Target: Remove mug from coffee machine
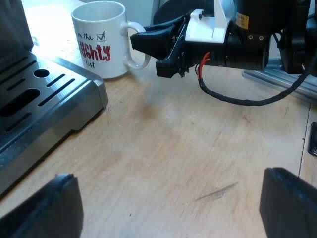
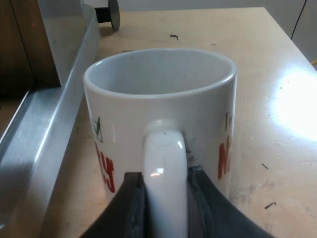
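Observation:
A white mug (image 1: 99, 39) with red lettering stands upright on the wooden table (image 1: 173, 148), just beside the espresso machine's drip tray (image 1: 44, 94). My right gripper (image 2: 166, 178) is shut on the mug's handle (image 2: 166, 163), one dark finger pressed against each side of it. From the left wrist view the right gripper (image 1: 148, 42) reaches the handle from the side away from the machine. The mug (image 2: 158, 99) is empty inside. My left gripper (image 1: 168, 208) hangs open over bare table, its fingers wide apart, well short of the mug.
The machine's metal base (image 2: 49, 99) runs close along one side of the mug. The slotted drip tray has nothing on it. A dark round part (image 2: 113, 12) lies beyond the mug near the machine. A metal rail (image 1: 282, 82) lies behind the right arm.

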{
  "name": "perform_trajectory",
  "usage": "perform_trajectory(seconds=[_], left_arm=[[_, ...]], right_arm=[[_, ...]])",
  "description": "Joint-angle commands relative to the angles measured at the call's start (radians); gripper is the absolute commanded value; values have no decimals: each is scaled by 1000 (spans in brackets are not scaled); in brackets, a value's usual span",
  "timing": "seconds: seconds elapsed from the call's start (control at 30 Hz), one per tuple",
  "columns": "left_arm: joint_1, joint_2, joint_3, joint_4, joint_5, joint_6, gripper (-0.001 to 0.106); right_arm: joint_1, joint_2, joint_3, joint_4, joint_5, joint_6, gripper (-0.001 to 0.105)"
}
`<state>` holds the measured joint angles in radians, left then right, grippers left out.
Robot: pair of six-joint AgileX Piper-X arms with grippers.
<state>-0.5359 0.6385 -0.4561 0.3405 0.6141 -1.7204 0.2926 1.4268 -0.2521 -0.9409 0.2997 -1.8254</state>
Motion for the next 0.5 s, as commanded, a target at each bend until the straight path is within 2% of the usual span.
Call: perform_trajectory(seconds=[0.03,0.23,0.3,0.5], left_arm=[[-4,-1,-3,-3,-4,-9,79],[-4,-1,-3,-3,-4,-9,79],[-4,-1,-3,-3,-4,-9,79],[-4,-1,-3,-3,-4,-9,79]], right_arm=[[0,0,-9,-27,-5,-11,0],[0,0,-9,-5,-5,-8,0],[0,0,-9,-2,-5,-2,3],[0,0,-9,50,-5,23,41]])
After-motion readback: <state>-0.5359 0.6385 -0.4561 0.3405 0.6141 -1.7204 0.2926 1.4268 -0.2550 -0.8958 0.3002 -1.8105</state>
